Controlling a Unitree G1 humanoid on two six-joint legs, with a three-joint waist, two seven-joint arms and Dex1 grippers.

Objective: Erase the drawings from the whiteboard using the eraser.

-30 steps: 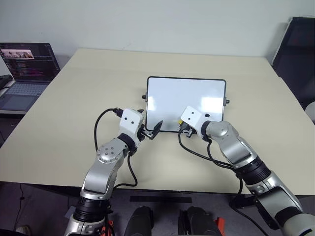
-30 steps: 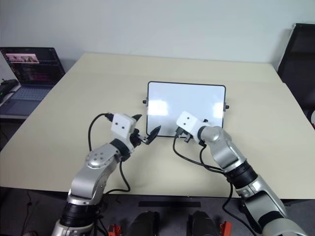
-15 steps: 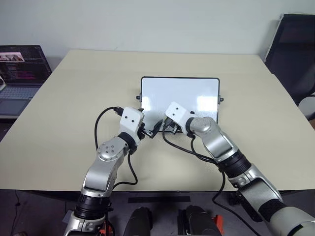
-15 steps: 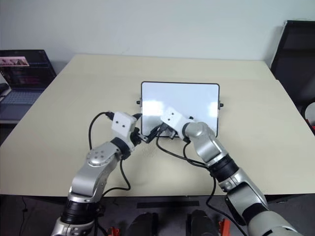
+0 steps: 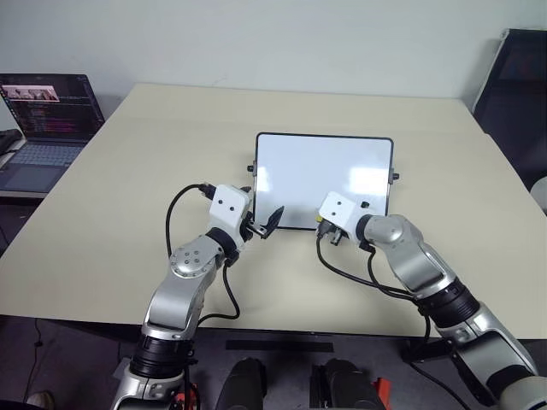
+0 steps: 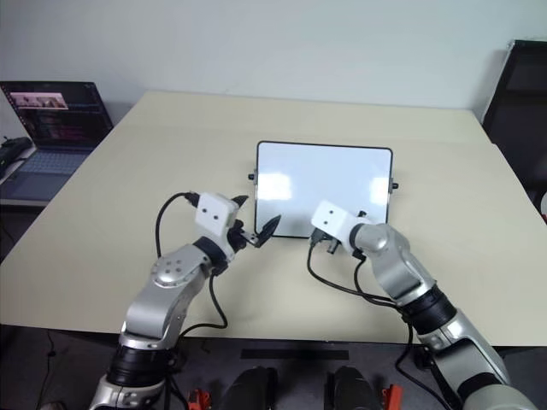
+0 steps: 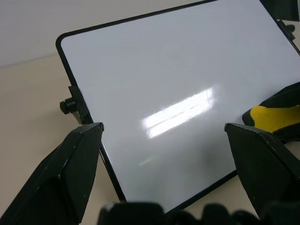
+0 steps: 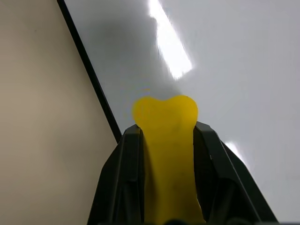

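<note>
Eraser at the whiteboard's near edge

Right gripper (image 8: 164, 140) pinches the yellow eraser (image 8: 165, 136) against the whiteboard (image 5: 325, 166), a grip the head views barely show. Left gripper (image 7: 164, 136) gapes wide, empty, over the board's near-left corner.

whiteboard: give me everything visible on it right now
The whiteboard is a small glossy white rectangle in a thin black frame with rounded corners and a small black knob on each short side. It stands tilted near the middle of the beige table, long side across. Its surface looks clean, with no marks visible, only glare patches. The yellow eraser, held in the right gripper, is at its near edge; contact cannot be confirmed. The open left gripper hovers by its near left corner.
</note>
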